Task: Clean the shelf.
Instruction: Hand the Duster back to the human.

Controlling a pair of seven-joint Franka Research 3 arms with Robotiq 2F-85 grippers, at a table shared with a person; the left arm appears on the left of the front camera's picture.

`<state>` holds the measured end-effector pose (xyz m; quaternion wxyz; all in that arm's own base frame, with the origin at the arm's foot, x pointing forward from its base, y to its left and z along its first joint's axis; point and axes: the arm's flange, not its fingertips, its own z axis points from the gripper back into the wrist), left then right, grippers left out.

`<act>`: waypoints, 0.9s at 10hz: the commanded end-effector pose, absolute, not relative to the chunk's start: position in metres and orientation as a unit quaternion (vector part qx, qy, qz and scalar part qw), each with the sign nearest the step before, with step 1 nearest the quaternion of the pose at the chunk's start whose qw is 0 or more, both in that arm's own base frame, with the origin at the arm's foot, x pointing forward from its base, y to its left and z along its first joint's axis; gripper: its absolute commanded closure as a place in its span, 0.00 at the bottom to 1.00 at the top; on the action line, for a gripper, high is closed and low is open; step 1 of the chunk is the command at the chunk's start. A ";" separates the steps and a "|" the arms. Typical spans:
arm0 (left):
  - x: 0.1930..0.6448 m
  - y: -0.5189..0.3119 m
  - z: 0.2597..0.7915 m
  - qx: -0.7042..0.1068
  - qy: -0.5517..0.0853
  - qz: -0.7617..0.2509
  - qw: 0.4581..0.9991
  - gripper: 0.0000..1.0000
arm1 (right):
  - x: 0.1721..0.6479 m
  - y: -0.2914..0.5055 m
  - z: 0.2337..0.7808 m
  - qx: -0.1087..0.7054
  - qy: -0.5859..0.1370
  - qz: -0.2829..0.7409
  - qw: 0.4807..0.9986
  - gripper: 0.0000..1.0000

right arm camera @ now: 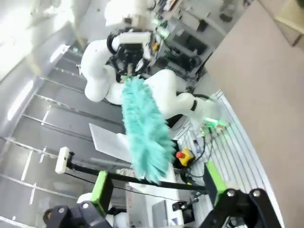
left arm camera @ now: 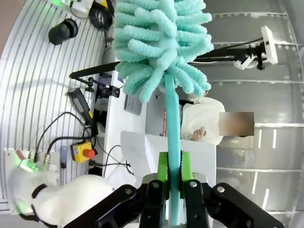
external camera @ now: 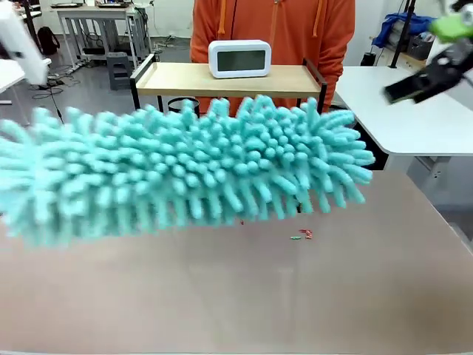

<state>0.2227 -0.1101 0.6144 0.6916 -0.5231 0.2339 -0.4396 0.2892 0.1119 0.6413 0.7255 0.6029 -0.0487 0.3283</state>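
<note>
Duster [external camera: 185, 174] hiding shelf [external camera: 229, 78] legs, left tool [left arm camera: 174, 173] gripping handle

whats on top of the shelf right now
A white digital clock stands on the top board of the shelf, in front of the person in orange. The teal duster held in the left gripper covers the lower board, so anything there is mostly hidden.

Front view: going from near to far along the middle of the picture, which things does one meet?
Brown table → turquoise duster → shelf with the white clock on it → person in orange.
</note>
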 end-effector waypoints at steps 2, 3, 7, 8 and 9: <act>0.271 -0.132 0.618 -0.498 0.259 -0.457 0.690 0.88 | 0.310 0.196 0.640 0.570 0.064 0.384 0.723 0.00; 0.285 -0.141 0.615 -0.496 0.254 -0.454 0.696 0.88 | 0.306 0.214 0.634 0.546 0.081 0.396 0.734 0.00; 0.310 -0.162 0.607 -0.508 0.287 -0.468 0.664 0.88 | 0.297 0.239 0.608 0.504 0.108 0.428 0.743 0.00; 0.310 -0.164 0.606 -0.513 0.292 -0.470 0.657 0.88 | 0.296 0.239 0.604 0.506 0.123 0.438 0.733 0.00; 0.309 -0.164 0.606 -0.519 0.298 -0.480 0.641 0.88 | 0.296 0.241 0.600 0.493 0.123 0.446 0.737 0.00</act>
